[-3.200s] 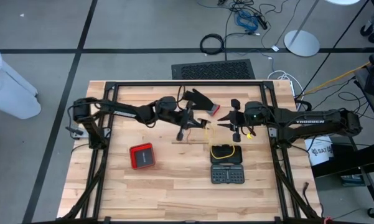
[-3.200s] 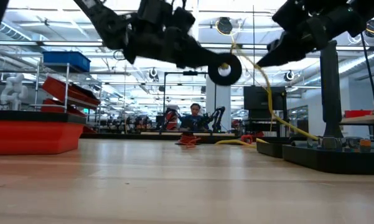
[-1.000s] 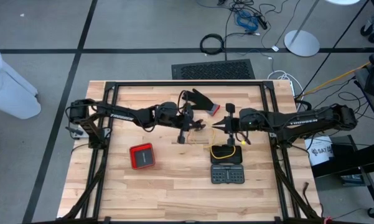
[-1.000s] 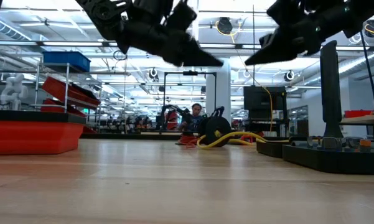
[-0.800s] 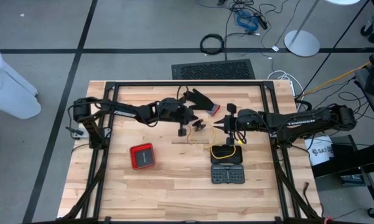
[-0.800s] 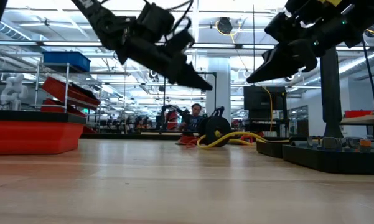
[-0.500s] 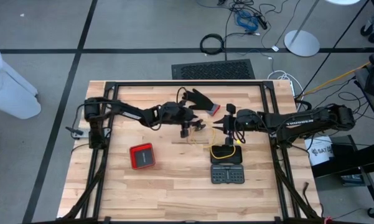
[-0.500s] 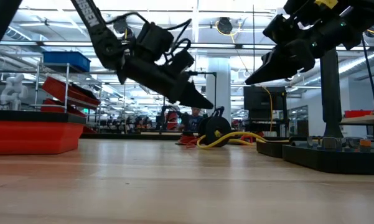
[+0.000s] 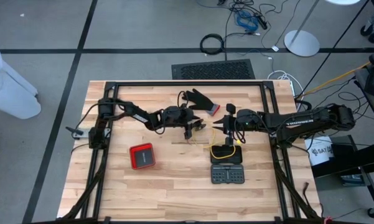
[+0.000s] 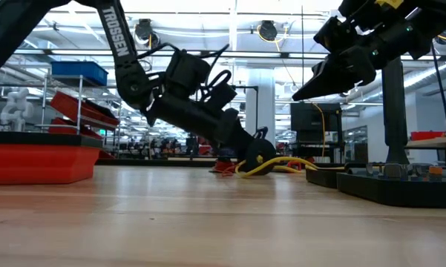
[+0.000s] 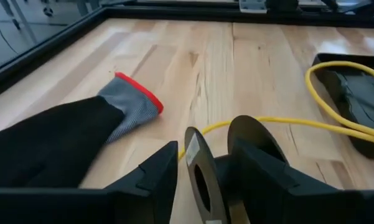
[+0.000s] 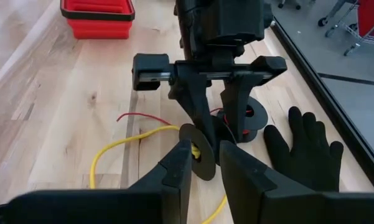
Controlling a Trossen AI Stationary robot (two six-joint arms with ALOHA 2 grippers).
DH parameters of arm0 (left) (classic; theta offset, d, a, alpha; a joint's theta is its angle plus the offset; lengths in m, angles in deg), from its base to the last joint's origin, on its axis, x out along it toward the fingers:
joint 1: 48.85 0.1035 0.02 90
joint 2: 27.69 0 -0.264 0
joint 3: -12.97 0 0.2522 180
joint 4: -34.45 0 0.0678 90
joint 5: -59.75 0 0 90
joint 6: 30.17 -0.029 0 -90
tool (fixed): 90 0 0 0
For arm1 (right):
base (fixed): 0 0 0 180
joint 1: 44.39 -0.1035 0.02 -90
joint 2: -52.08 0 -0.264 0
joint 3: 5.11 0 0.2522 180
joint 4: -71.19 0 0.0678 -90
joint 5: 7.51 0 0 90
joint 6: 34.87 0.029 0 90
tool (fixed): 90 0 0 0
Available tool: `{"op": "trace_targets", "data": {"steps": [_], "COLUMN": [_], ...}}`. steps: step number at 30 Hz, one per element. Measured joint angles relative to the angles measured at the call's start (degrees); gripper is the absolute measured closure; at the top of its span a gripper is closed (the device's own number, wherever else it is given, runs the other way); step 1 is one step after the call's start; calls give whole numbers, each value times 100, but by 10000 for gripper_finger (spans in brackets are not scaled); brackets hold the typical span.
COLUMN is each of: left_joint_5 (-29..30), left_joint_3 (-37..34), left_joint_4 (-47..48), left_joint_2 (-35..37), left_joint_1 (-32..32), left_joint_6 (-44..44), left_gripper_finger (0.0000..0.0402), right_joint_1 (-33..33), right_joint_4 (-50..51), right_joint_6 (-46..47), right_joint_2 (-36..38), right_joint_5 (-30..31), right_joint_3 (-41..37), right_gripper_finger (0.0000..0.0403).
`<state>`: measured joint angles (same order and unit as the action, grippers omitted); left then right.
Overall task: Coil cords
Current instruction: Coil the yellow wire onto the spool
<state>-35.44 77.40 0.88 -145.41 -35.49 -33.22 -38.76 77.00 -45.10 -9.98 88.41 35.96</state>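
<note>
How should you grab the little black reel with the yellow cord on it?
Probably from above, pinching across the reel with one finger on each flat outer face. It stands on edge on the table, so those faces are upright and easy to reach, and the yellow cord trails out sideways, clear of them. The left gripper straddles it this way; the right gripper hovers nearby.

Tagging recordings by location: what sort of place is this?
Probably a large robotics lab or workshop: a long hall under ceiling lights, shelving with red bins, loose floor cables and a wooden worktable.
</note>
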Motion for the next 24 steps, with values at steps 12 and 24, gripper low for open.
{"op": "trace_targets", "data": {"steps": [12,24], "left_joint_5": [120,-495], "left_joint_3": [20,-26], "left_joint_4": [-428,-454], "left_joint_2": [-191,1019], "left_joint_1": [-111,-107], "left_joint_6": [-330,-339], "left_gripper_finger": [394,399], "right_joint_1": [0,0], "right_joint_4": [0,37], "right_joint_6": [44,-25], "right_joint_2": [0,277], "right_joint_5": [0,46], "right_joint_3": [0,0], "right_gripper_finger": [330,330]}}
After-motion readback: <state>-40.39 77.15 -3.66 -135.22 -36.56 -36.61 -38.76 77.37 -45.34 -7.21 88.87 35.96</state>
